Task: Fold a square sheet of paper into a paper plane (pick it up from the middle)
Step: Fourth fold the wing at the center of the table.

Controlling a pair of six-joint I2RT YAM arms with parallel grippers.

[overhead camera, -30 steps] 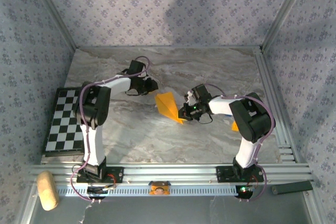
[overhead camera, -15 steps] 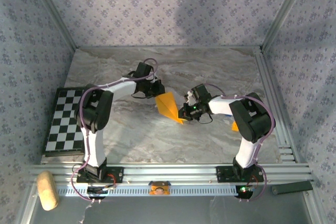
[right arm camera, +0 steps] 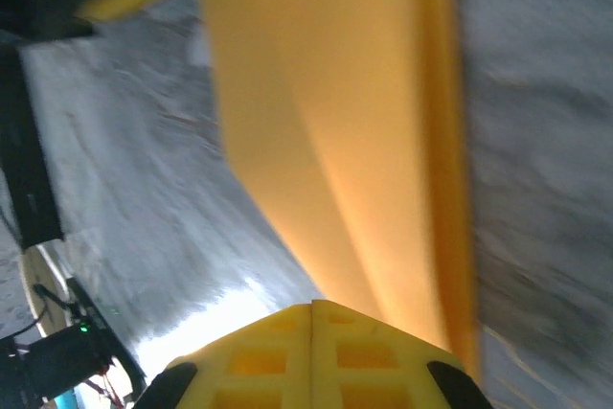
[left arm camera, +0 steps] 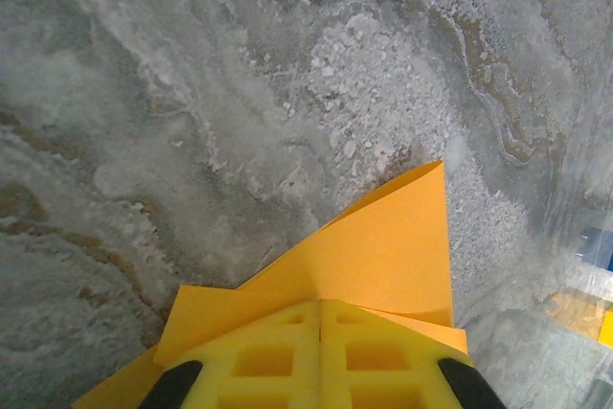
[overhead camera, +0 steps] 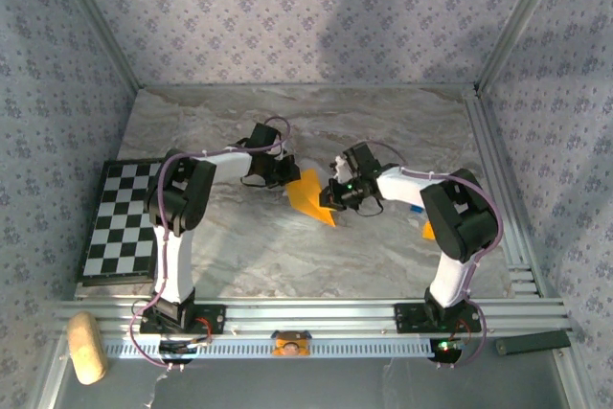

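Orange-yellow folded paper [overhead camera: 308, 196] sits near the middle of the marble table [overhead camera: 402, 131], and from the overhead camera I see it as a pointed wedge between my two arms. My left gripper [overhead camera: 288, 177] reaches in from the left and meets the paper at its far left corner. My right gripper [overhead camera: 331, 200] comes in from the right and meets it at the near right edge. From up here I cannot make out how either pair of fingers stands. The chequered board [overhead camera: 120, 219] lies flat at the left edge of the table, well apart from the paper. A tiny orange bit [overhead camera: 427, 229] lies just beside the right arm.

On the left wrist camera the two yellow fingers of my left gripper [left arm camera: 321, 306] are pressed together, with only a thin seam between them. The folded paper [left arm camera: 383, 256] spreads out from that seam in overlapping layers and rises to a sharp corner over the grey marble. I read this as a closed pinch on the paper. Blurred blue and yellow patches at the right edge are too soft for me to name.

On the right wrist camera my right gripper [right arm camera: 311, 307] is likewise closed, finger against finger. The folded paper [right arm camera: 316, 122] runs straight up from the fingertips as a long orange panel with a creased edge along its right side, but this gripper is not clamped on it. The marble around it is blurred.
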